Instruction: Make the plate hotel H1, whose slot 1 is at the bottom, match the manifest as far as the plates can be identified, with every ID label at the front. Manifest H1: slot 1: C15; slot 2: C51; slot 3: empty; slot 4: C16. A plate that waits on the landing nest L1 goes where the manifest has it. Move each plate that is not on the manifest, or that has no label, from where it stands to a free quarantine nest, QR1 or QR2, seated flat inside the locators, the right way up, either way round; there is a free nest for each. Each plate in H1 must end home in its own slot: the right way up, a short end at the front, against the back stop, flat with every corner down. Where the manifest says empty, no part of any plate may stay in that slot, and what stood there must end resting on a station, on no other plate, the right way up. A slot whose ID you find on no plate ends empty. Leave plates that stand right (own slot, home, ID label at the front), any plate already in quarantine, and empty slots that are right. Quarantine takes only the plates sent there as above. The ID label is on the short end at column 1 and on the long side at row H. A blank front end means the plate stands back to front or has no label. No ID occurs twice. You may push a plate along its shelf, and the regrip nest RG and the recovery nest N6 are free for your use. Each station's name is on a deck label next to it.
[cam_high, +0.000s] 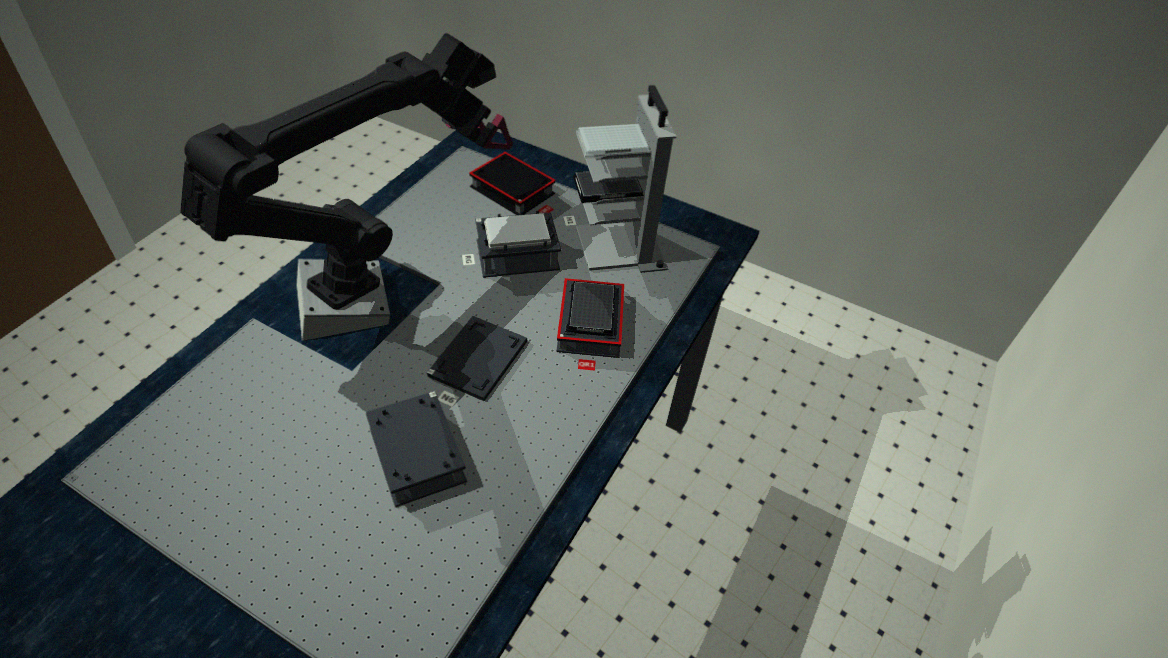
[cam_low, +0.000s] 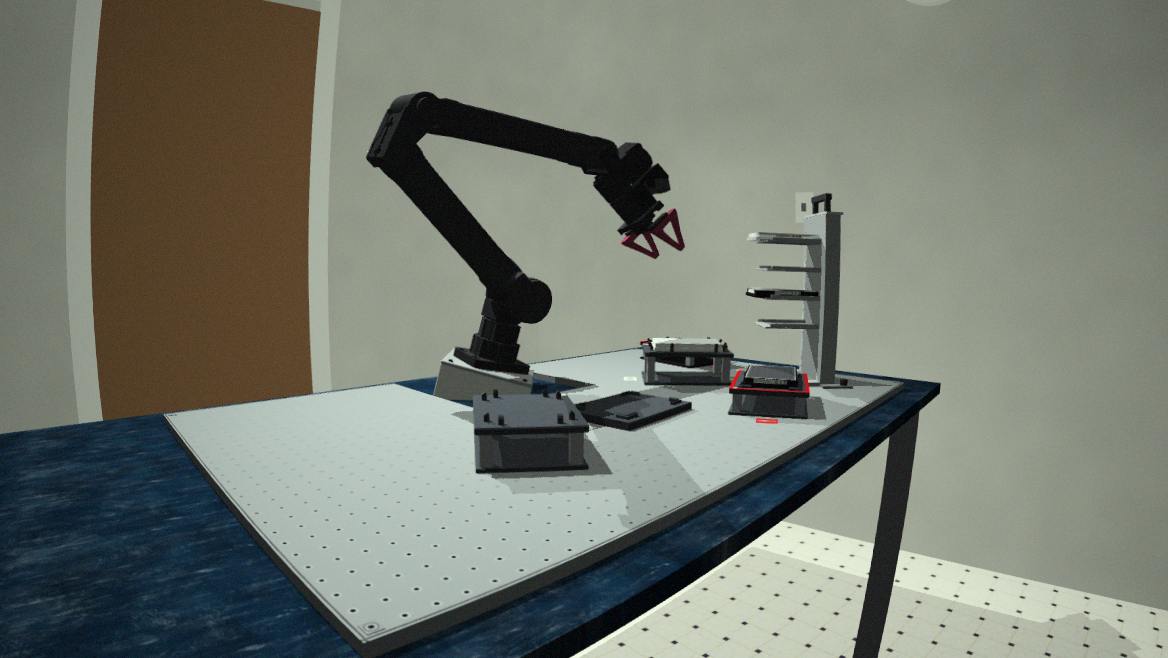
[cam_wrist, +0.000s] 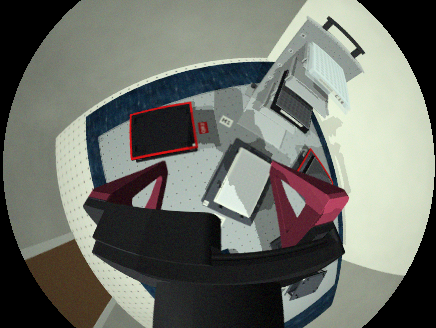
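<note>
The black arm (cam_low: 457, 220) rises from its grey pedestal (cam_high: 308, 325) at the left of the top view, folds back sharply at the elbow in the upper left, then reaches level toward the centre, its wrist bent downward. The claw (cam_low: 652, 236) hangs high in the air with its red triangular fingers spread wide and nothing between them; in the top view it sits over the far edge of the table, just beyond a red-rimmed quarantine nest (cam_high: 512, 178) whose dark top carries no plate. The plate hotel H1 (cam_high: 655, 192) stands upright at the upper centre-right of the top view, well apart from the claw: a white plate (cam_high: 611, 139) lies on its top shelf, a dark plate (cam_high: 604, 187) two shelves down, and the other two shelves look bare in the exterior view. Just in front of the hotel a pale plate (cam_high: 516, 230) rests on a raised dark nest (cam_high: 523, 259); nearer the right edge another red-rimmed nest (cam_high: 563, 310) holds a dark plate (cam_high: 591, 308), with a small red deck label (cam_high: 586, 364) before it. Two more dark nests, one low (cam_high: 476, 357) and one blocky (cam_high: 416, 447), lie toward the frame's centre. Everything stands on a pale perforated board (cam_high: 245, 482) covering a dark blue table (cam_high: 81, 588). The floor (cam_high: 776, 531) is cream tile with small dark diamonds, the walls are grey, and a brown door (cam_low: 204, 204) fills the upper left of the exterior view.
</note>
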